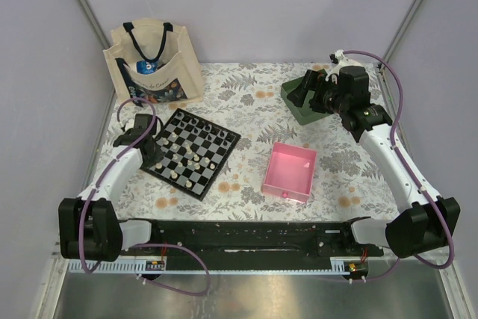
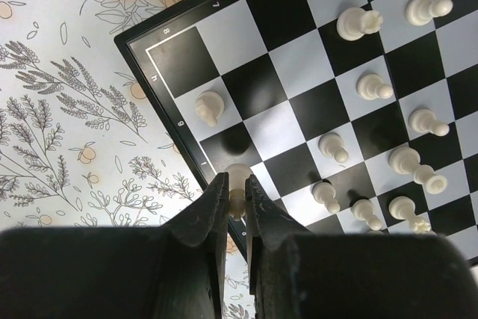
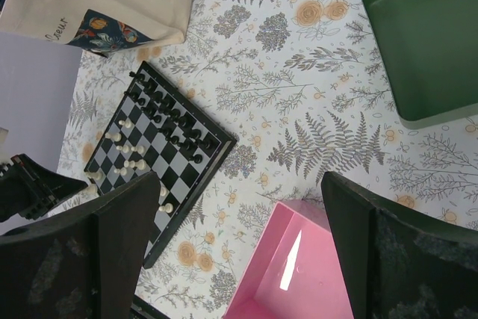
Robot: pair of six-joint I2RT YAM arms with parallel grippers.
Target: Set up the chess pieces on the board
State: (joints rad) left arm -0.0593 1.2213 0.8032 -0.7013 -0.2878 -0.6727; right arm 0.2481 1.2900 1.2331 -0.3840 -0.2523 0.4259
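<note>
White arms [image 1: 116, 172], black fingers [image 2: 202, 222], purple cables [image 1: 366, 53]

Smooth, glossy board [image 2: 299, 57] and cream, plastic-looking chess pieces [image 2: 371, 86]; shiny pink tray [image 3: 261, 267]; matt cloth bag [image 1: 187, 65]; floral-printed matt counter [image 1: 246, 95].

Left end effector [image 2: 236, 188] tight, right end effector [image 3: 239, 184] wide apart.
</note>
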